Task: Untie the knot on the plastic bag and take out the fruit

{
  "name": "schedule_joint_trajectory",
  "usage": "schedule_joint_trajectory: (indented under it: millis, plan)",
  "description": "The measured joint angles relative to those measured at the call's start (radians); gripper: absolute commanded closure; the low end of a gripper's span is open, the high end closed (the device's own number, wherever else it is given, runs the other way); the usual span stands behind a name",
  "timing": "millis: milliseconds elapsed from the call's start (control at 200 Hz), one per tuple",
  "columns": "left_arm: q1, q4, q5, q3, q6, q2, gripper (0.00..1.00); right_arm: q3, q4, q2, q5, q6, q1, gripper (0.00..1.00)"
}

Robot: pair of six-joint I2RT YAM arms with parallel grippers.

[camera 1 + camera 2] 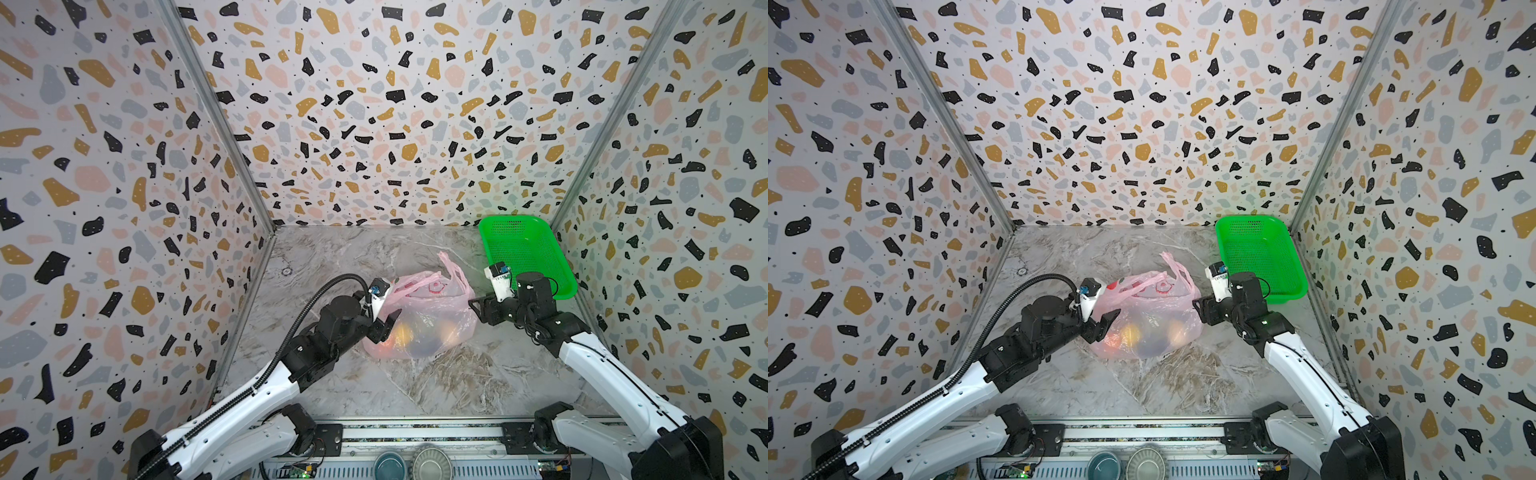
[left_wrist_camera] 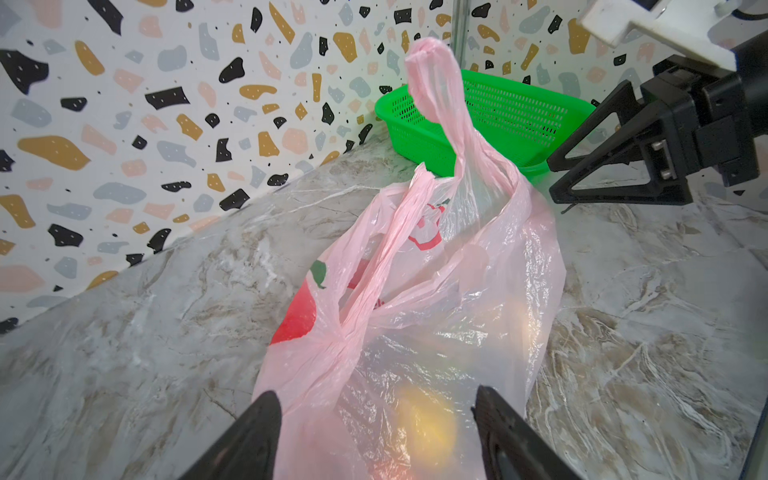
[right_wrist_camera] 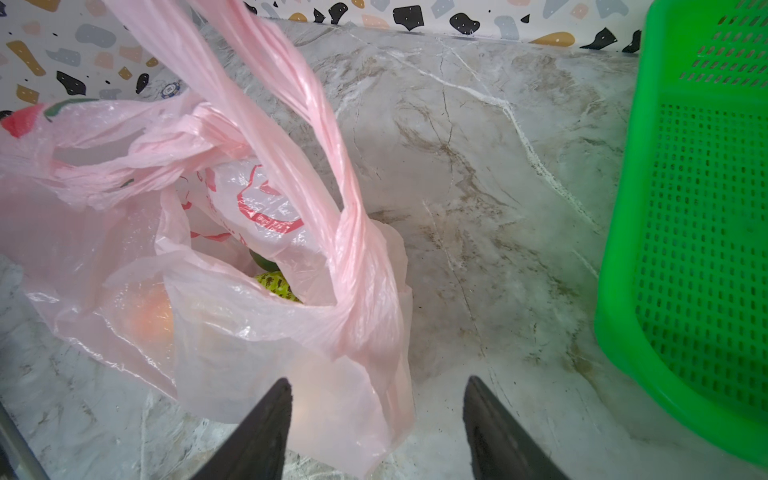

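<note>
The enclosure walls [image 1: 374,104] carry a terrazzo print of black, ochre, grey and pink chips. The floor is a glossy table [image 1: 324,266] with grey-brown marbling. The plastic bag [image 1: 436,318] lies near the table's centre, between the two arms. It is thin, crinkled, translucent pink film with red printed marks near its mouth. Left gripper [image 2: 376,392]: the black tapering fingers stand spread wide with the near end of the bag between them. Nothing is pinched, and whether they touch the film cannot be told. Right gripper [image 3: 378,379]: the fingers are likewise spread, at the side of the bag toward the basket, and grip nothing. In the left wrist view its triangular open-frame fingers sit just beside the film. One handle strip [image 2: 436,95] stands upright, twisted into a rope-like band. The other handle strip [image 2: 386,249] lies slack across the mouth, apart from the first. The fruit [image 1: 405,332] is inside the bag. Through the open mouth, the right wrist view shows a dark green piece [image 3: 262,259] and a mottled yellow-green piece [image 3: 278,284]. An orange round [image 3: 151,316] and a yellow round [image 2: 428,428] show blurred through the film. The green basket [image 1: 528,257] is rigid, bright plastic, rectangular with rounded corners. Its floor and walls are pierced with small slots. It sits in the far right corner of the table, just beyond the right gripper.
</note>
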Motion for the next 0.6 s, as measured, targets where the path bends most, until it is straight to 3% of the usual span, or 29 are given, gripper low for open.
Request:
schedule_joint_trajectory:
  millis: [165,410,601]
  plan:
    - [-0.058,0.013,-0.075,0.130,0.072,0.182,0.33,0.000,-0.008,-0.008,-0.009,0.000,0.000,0.31]
    - [-0.059,0.035,-0.069,0.288,0.212,0.474,0.38,0.000,-0.013,-0.048,-0.011,0.007,0.000,0.31]
    - [-0.063,0.052,-0.069,0.359,0.282,0.597,0.47,0.000,-0.013,-0.076,-0.011,0.017,0.000,0.31]
